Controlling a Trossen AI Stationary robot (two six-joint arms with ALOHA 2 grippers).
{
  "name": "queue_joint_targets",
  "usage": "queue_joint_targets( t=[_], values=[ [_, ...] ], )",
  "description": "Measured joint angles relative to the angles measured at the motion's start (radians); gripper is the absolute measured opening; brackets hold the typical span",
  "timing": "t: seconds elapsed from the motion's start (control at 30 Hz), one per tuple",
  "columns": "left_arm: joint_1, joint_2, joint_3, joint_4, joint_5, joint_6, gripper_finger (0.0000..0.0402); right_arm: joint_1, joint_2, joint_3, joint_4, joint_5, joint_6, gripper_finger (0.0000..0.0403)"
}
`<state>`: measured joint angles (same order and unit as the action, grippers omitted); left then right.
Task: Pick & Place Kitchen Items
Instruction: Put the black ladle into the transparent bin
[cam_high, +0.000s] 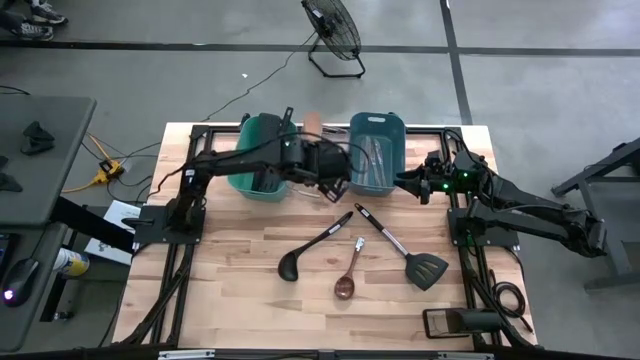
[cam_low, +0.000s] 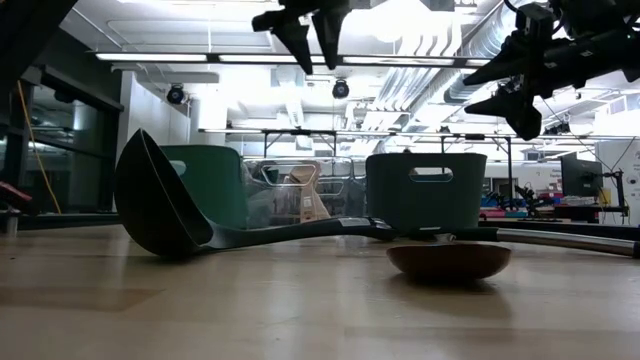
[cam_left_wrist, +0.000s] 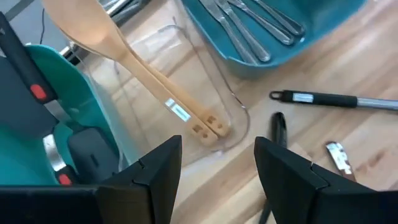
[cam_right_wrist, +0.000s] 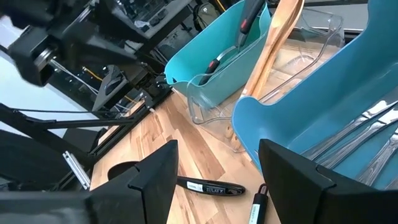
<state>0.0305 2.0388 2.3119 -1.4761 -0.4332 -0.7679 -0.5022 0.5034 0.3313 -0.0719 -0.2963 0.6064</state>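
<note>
Utensils still loose on the counter (cam_high: 240, 300) number three by our count: a wooden spoon (cam_high: 347, 280) nearest the front, a black ladle (cam_high: 312, 249) beside it, and a black slotted spatula (cam_high: 405, 250) with a metal handle. Behind them stand three bins. We see red-handled black tools in the green bin (cam_high: 262, 160), two wooden pieces in the clear bin (cam_left_wrist: 211, 93), and silver cutlery, too bunched to count, in the blue bin (cam_high: 377, 152). So sorting looks well along, three items left. The left tool (cam_high: 335, 185) hovers over the clear bin, jaws apart and empty; the right tool (cam_high: 408, 183) hangs by the blue bin, likewise parted, holding nothing.
</note>
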Motion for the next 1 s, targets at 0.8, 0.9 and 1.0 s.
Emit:
queue_joint_targets(
  t=[0.8,0.9,1.0],
  values=[
    [-0.036,-0.009,-0.213,0.614,0.153,0.181,0.0197,0.000,0.000,0.000,0.000,-0.080,-0.001,0.0215],
    [-0.034,-0.009,-0.289,0.761,0.214,0.196,0.0197,0.000,0.000,0.000,0.000,-0.081,-0.001,0.0215],
    [-0.035,-0.011,-0.348,0.822,0.236,0.184,0.0197,0.000,0.000,0.000,0.000,-0.081,-0.001,0.0215]
  ],
)
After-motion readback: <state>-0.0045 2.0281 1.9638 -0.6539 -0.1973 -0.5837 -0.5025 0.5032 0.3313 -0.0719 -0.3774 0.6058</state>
